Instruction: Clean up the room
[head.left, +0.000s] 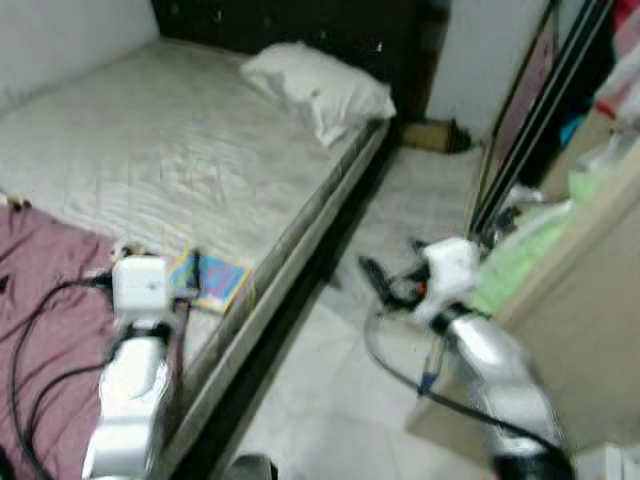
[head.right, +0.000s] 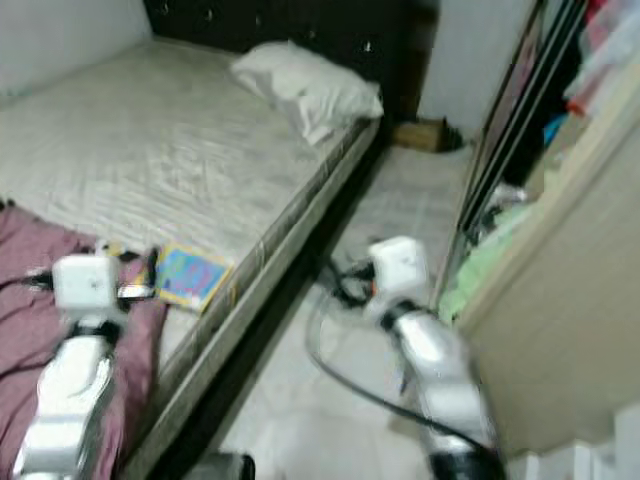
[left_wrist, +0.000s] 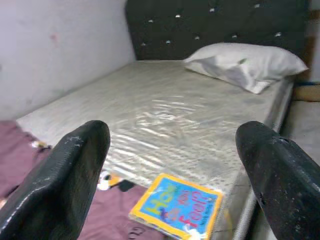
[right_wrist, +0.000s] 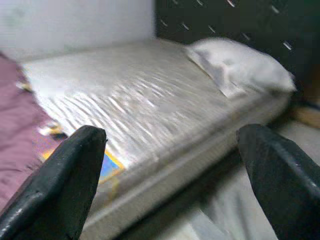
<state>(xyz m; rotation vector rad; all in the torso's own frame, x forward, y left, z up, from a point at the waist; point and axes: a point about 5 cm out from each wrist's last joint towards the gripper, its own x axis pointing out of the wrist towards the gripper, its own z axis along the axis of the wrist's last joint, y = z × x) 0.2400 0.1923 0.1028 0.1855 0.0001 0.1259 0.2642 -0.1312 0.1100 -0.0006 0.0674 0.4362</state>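
A thin blue-and-yellow picture book (left_wrist: 176, 207) lies flat near the mattress edge, touching the crumpled maroon blanket (head.left: 45, 300). From the left gripper (left_wrist: 172, 165), fingers spread wide and empty, it sits at about one o'clock, long axis toward the white pillow (head.left: 318, 88). The right gripper (right_wrist: 170, 175), also spread empty, hangs over the floor, farther off; the left arm is likely nearer.

Pale grey-beige mattress (head.left: 180, 140) before me, white pillow (head.left: 318, 88), dark tufted headboard (left_wrist: 215, 25) with shiny studs, maroon blanket (head.left: 40, 320), book (left_wrist: 177, 207) yellow-edged, blue cover, bright lettering, my black tool fingers (left_wrist: 70, 175), whitish floor (head.left: 330, 390).
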